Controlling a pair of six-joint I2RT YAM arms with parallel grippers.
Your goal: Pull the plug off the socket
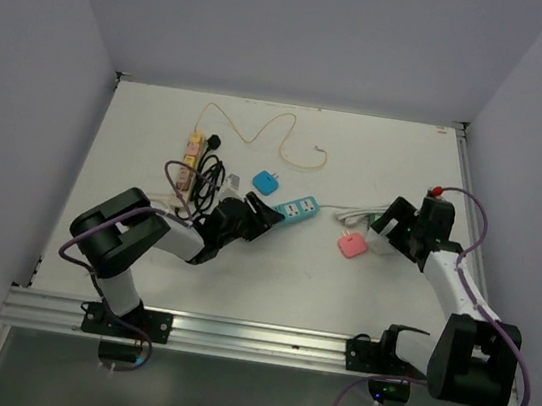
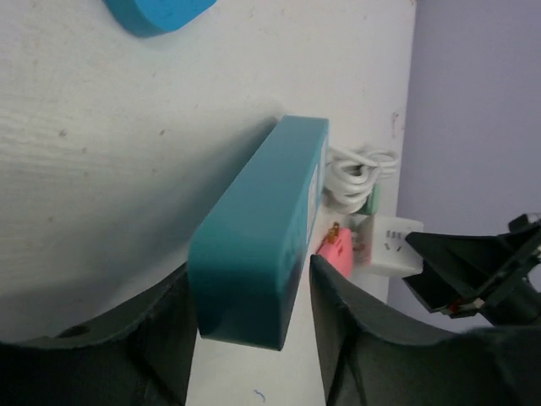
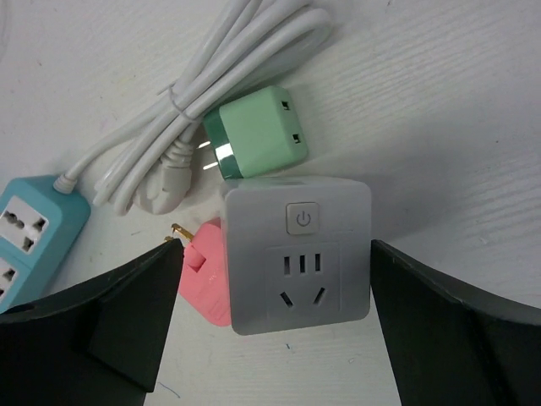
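Wide jaws of right gripper (image 3: pixel 275 247) hovering astride white socket cube (image 3: pixel 297 254), green plug (image 3: pixel 256 134) and pink plug (image 3: pixel 205 271) lying just beside it, left gripper (image 2: pixel 249 271) sitting with jaws narrow around teal power strip (image 2: pixel 262 228), grip unclear.

Pale lilac walls (image 1: pixel 306 26) enclose the white table (image 1: pixel 291 277) on three sides.

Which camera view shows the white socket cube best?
Right wrist view: the white socket cube sits face-on, large and sharp. Left wrist view shows it small and far; top view, only a pale speck.
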